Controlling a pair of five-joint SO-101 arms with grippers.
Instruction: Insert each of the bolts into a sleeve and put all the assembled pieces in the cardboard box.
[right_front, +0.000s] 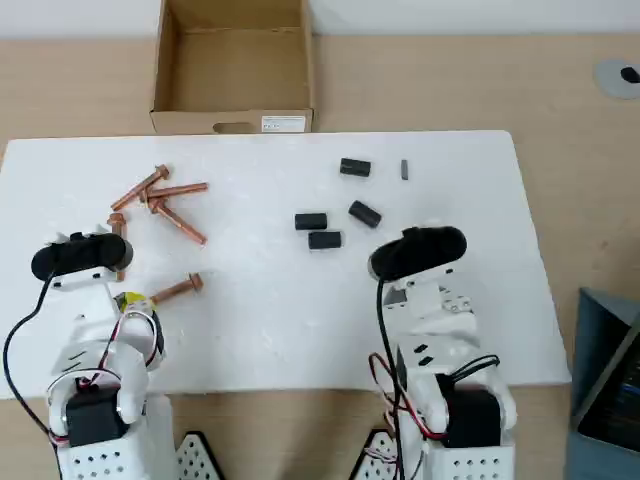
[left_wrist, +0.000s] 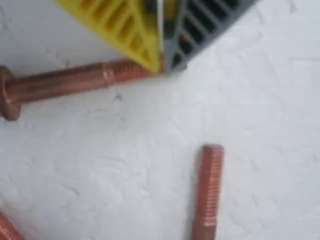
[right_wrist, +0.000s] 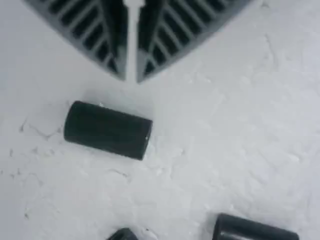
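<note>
Several copper bolts lie at the left of the white mat, and several black sleeves lie near its middle. The open cardboard box stands behind the mat. My left gripper, with one yellow and one grey finger, is shut, and its tips sit over the threaded end of a lying bolt. A second bolt lies close by. My right gripper is shut just short of a lying sleeve. Two more sleeves, one and another, lie farther off.
A single bolt lies apart, beside the left arm. One sleeve and a small dark piece rest toward the back of the mat. The right arm stands near the sleeves. A dark object sits off the mat's right side.
</note>
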